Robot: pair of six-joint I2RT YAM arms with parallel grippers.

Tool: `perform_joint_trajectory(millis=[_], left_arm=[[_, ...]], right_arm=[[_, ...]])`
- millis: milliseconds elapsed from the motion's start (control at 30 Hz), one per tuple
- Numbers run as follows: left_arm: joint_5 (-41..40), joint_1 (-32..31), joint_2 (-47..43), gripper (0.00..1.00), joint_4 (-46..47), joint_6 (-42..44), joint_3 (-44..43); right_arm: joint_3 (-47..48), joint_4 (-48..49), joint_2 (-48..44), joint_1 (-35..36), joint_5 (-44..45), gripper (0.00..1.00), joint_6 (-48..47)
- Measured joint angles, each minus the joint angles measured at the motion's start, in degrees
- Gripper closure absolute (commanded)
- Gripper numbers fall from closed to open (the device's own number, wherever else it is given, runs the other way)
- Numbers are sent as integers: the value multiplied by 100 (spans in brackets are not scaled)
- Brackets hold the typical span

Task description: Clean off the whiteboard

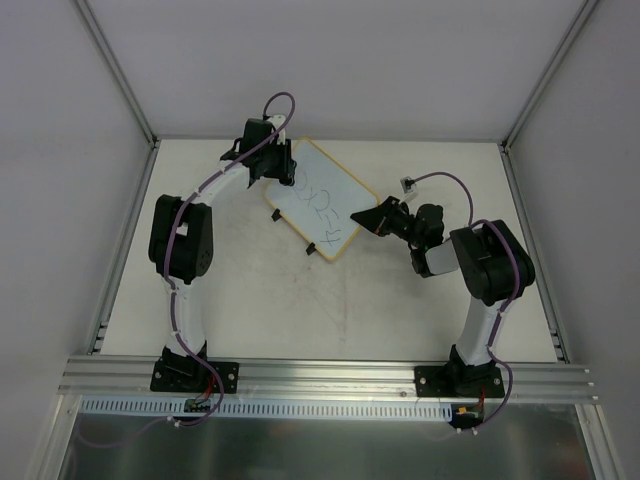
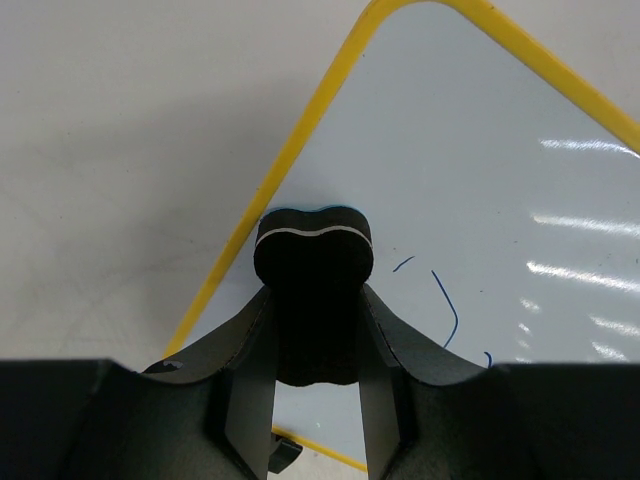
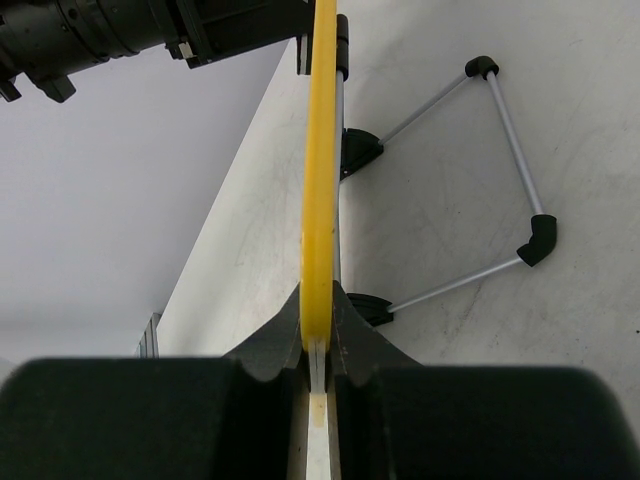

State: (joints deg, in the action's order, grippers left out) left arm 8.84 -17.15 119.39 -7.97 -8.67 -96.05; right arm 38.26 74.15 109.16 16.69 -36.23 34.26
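Note:
The whiteboard [image 1: 320, 200] with a yellow frame lies tilted at the table's far middle, with dark scribbles on its face. My left gripper [image 1: 281, 165] is shut on the black bone-shaped eraser [image 2: 314, 290] and holds it over the board's far-left part [image 2: 480, 180], next to thin blue marks. My right gripper [image 1: 372, 217] is shut on the board's right edge; in the right wrist view the yellow frame [image 3: 320, 180] runs edge-on between my fingers. Two black clips [image 3: 358, 150] sit on the board's lower edge.
A thin wire stand [image 3: 510, 160] with black corner joints folds out behind the board. A purple cable runs along my right arm to the small camera on its wrist. Metal rails edge the table on both sides.

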Motion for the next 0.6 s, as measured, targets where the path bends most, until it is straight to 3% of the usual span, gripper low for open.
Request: perform_joint_trajectory(millis=[600], left_arm=[[-348,-584,-101,100,20,197,85]], right_arm=[[-2,-7,0,-39,-4,100,28]])
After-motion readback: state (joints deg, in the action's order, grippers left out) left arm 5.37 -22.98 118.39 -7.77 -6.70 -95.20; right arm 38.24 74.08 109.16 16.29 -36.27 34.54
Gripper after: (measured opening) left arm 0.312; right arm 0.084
